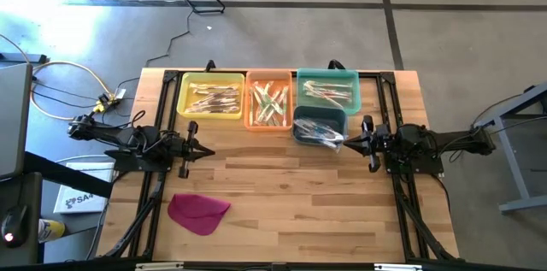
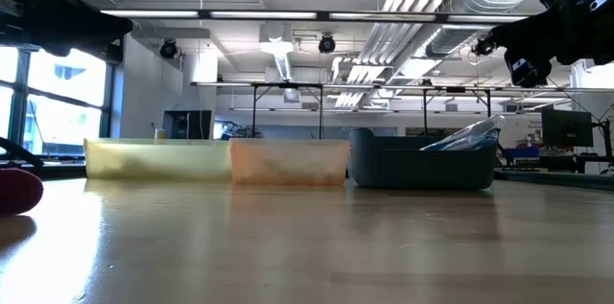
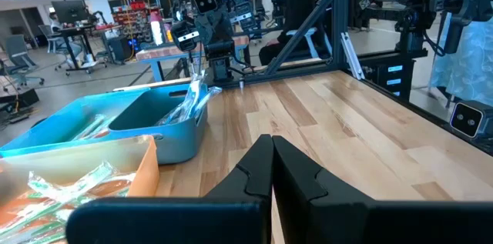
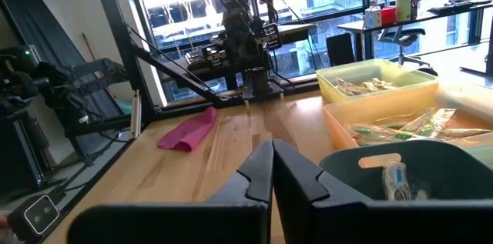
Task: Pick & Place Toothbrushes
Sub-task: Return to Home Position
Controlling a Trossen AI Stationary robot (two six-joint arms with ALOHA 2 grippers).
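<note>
We see a row of three bins along the far edge of the light wooden table [image 1: 299,194]: a yellow plastic bin [image 1: 183,96] on the left, an orange plastic bin [image 1: 269,73] in the middle and a teal plastic bin [image 1: 327,73] on the right. A dark blue plastic bin [image 1: 319,111] sits just on the near side of the teal one. The wrapped toothbrushes [image 1: 269,104] lie in all four bins, and in the dark blue bin a few glossy wrappers poke up over its right rim.

We find the left gripper [image 1: 208,152] above the table's left side, on the near side of the yellow bin, its two dark fingers [image 3: 258,168] pressed together on nothing. The right gripper [image 1: 344,142] hangs just right of the dark blue bin, pointing at the left one; its fingers [image 4: 258,168] are likewise pressed together and empty.

A flat magenta cloth [image 1: 198,211] lies near the left near corner, well apart from the bins.
</note>
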